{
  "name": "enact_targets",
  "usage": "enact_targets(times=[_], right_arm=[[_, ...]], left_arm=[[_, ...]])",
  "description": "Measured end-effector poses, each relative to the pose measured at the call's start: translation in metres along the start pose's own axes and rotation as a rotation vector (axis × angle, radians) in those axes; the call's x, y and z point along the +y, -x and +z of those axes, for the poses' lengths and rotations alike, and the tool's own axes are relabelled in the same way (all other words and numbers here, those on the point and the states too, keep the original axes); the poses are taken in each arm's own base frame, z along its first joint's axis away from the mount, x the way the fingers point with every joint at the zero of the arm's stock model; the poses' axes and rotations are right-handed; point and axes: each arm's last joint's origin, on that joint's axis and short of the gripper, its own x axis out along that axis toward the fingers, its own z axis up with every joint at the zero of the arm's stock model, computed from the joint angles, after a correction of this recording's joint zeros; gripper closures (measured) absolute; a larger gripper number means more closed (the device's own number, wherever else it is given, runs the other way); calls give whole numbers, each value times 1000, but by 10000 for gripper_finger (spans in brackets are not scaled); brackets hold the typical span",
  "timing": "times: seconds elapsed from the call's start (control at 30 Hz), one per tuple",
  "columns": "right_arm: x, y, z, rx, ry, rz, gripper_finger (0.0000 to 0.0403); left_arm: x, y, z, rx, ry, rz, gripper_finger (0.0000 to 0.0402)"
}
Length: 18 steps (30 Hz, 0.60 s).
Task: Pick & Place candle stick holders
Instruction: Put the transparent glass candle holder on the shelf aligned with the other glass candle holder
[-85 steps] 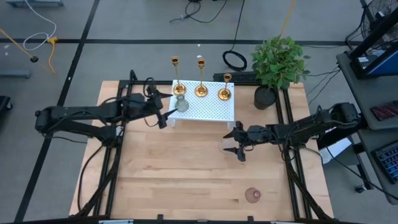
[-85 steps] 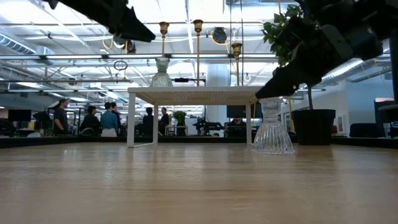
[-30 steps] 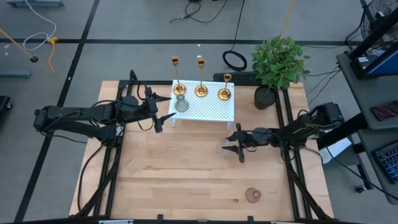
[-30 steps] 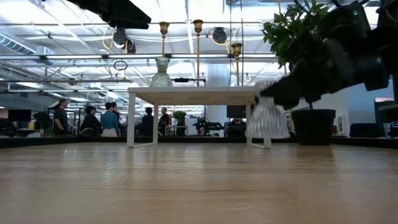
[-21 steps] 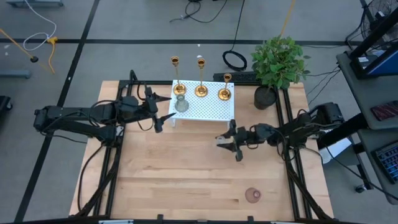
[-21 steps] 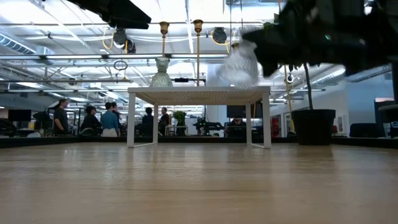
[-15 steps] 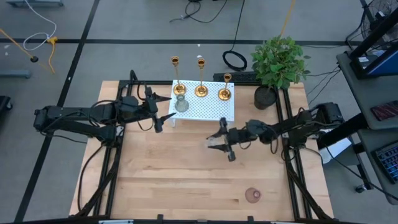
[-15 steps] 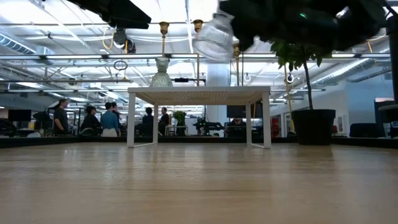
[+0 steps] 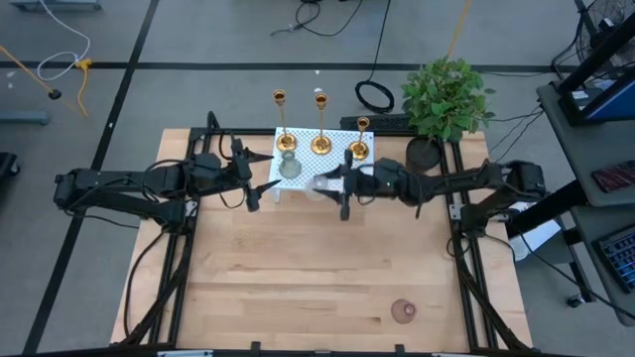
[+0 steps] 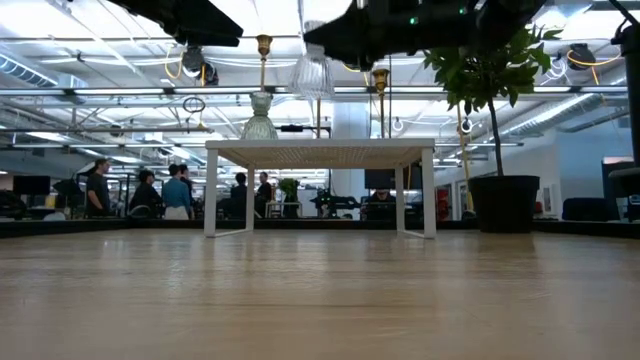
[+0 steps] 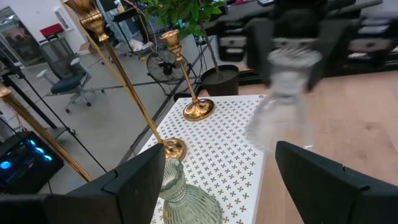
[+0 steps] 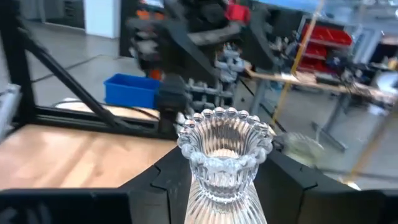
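Note:
My right gripper is shut on the clear glass holder, held in the air over the near edge of the white perforated stand; in the low view the holder hangs well above the stand top. The green glass holder and three brass sticks stand on the stand by their bases. The pink holder stands on the table near its front edge. My left gripper is open and empty, just left of the stand, facing the green holder. My right gripper pinches the clear holder's ribbed body, below its beaded rim, between its two fingers, one on each side. The fingers come level from the table's right side. The holder is about upright, rim up, lifted clear of stand and table.
A green potted plant stands at the table's far right corner. The tall brass sticks rise along the stand's far side. Bare wooden table lies in front of the stand. People show in the room beyond.
My right gripper has carried the clear holder up off the table and toward the far-left, from beside the stand's right front leg to above the stand's near edge. The holder has stayed about upright in the hold.

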Motion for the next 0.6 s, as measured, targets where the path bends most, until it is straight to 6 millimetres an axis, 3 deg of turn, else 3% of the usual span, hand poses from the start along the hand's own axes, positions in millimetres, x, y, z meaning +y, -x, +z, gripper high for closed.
enact_targets(times=[0.27,0.6], right_arm=[[-34,4,-13,91,-51,-94,271],[-40,-1,-29,146,-84,-112,261]], left_arm=[[0,0,0,0,0,0,89],[0,0,0,-1,0,0,89]])
